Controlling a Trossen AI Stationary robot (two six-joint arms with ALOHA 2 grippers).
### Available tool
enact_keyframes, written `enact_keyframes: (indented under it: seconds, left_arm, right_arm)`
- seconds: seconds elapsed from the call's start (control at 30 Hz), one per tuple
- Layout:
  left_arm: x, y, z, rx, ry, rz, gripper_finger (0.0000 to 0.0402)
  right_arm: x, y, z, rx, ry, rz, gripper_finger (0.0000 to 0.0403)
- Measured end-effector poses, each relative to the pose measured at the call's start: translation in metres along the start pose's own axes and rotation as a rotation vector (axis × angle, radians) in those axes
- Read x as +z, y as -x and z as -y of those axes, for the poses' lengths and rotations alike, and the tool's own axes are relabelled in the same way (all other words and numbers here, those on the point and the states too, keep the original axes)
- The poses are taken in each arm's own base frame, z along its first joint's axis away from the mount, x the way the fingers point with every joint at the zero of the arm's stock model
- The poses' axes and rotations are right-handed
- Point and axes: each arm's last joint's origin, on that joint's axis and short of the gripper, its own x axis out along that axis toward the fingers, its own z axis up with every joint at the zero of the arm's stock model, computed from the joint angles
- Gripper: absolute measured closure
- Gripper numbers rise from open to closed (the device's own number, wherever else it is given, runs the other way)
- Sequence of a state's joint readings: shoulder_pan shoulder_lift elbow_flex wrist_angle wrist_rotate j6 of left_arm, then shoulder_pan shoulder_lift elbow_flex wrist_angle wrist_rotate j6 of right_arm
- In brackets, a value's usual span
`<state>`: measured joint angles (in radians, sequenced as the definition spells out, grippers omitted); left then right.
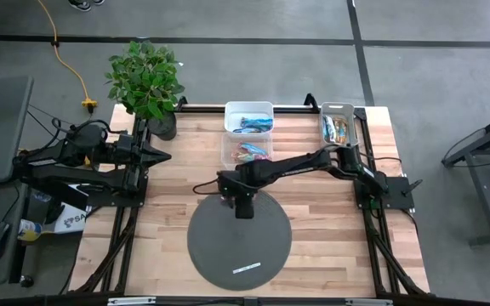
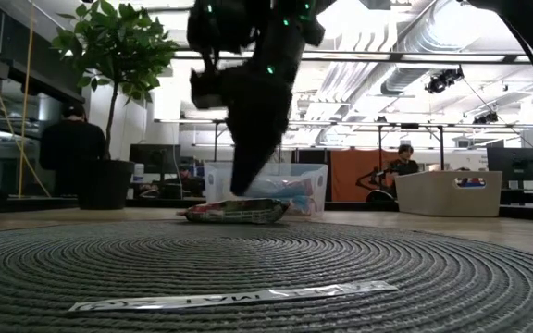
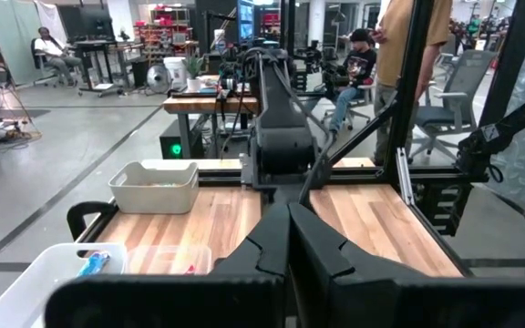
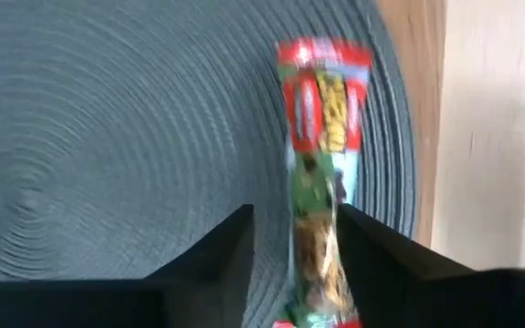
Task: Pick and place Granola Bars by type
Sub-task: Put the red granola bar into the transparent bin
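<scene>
One granola bar [image 4: 322, 182], its wrapper red, green and tan, lies flat on the grey round mat [image 1: 266, 246] near the mat's far left rim; the low view shows the bar [image 2: 234, 212] too. My right gripper [image 4: 294, 264] is open and points down over it, one finger on each side of the bar's near end, the tips [image 2: 240, 188] just above it. In the high view this gripper [image 1: 232, 201] covers the bar. My left gripper [image 1: 167, 155] is shut and parked over the table's left edge. Other bars lie in three bins.
A white bin [image 1: 249, 109] with blue bars and a clear bin [image 1: 245, 153] with red-pink bars stand beyond the mat. A grey-beige bin [image 1: 339, 126] with blue-white and orange-brown bars sits at the far right. A thin white strip [image 1: 247, 269] lies on the mat. A potted plant [image 1: 147, 81] stands at the far left corner.
</scene>
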<state>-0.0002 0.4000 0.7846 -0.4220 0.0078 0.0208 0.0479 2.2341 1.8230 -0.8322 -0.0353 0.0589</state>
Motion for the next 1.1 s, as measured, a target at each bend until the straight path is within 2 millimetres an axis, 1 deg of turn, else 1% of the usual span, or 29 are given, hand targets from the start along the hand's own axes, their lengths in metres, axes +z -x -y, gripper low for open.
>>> enact_keyframes:
  seconds: [0.13, 0.2, 0.37, 0.5, 0.63, 0.97, 1.1]
  left_arm:
    - [0.0, 0.0, 0.0, 0.0, 0.0, 0.0, 0.0401]
    - [0.0, 0.0, 0.0, 0.0, 0.0, 0.001, 0.0401]
    - [0.0, 0.0, 0.0, 0.0, 0.0, 0.0, 0.0401]
    - [0.0, 0.0, 0.0, 0.0, 0.0, 0.001, 0.0401]
    - [0.0, 0.0, 0.0, 0.0, 0.0, 0.001, 0.0401]
    - [0.0, 0.0, 0.0, 0.0, 0.0, 0.001, 0.0401]
    - [0.0, 0.0, 0.0, 0.0, 0.0, 0.001, 0.0401]
  right_arm:
    - [-0.007, -0.009, 0.001, -0.005, -0.025, -0.014, 0.0234]
    - [-0.01, -0.013, 0.002, -0.007, -0.025, -0.021, 0.0225]
    - [-0.015, -0.022, 0.003, -0.009, -0.037, -0.021, 0.0222]
    - [-0.017, -0.023, 0.003, -0.029, -0.04, -0.03, 0.0224]
    - [-0.017, -0.023, 0.004, -0.044, -0.038, -0.029, 0.0243]
    - [-0.018, -0.023, 0.004, -0.055, -0.03, -0.035, 0.0315]
    - [-0.018, -0.023, 0.004, -0.055, -0.029, -0.035, 0.0338]
